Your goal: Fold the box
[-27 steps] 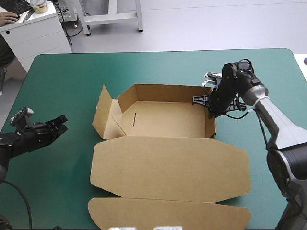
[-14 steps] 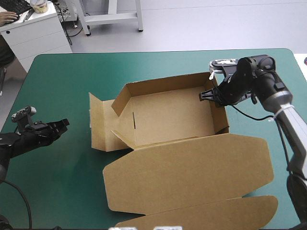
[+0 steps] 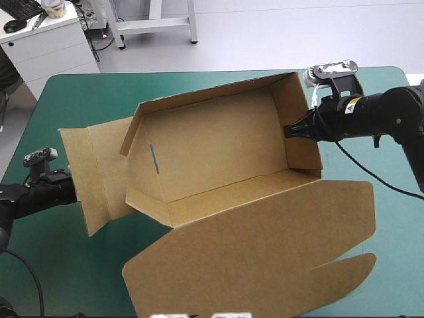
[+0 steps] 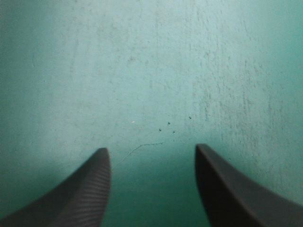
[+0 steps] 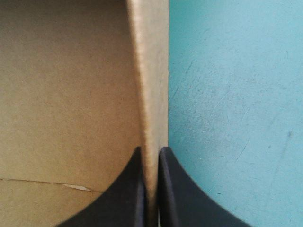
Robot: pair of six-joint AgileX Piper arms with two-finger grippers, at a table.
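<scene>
Right gripper (image 5: 150, 152) is clamped on the box's (image 3: 212, 149) right end wall (image 5: 152, 71), one black finger on each side. Left gripper (image 4: 151, 149) holds its fingers apart over bare teal-green cover (image 3: 86, 99), beside the left flap (image 3: 89, 172). Over mid-table, the brown box hangs tilted from the right gripper as an open tray, long axis left to right, right end angled toward the far edge, lid (image 3: 265, 245) spread toward the near edge.

Above the teal-green covered table (image 3: 86, 99), the right gripper holds up the brown box (image 3: 212, 146), walls raised, lid spread toward the near edge.
</scene>
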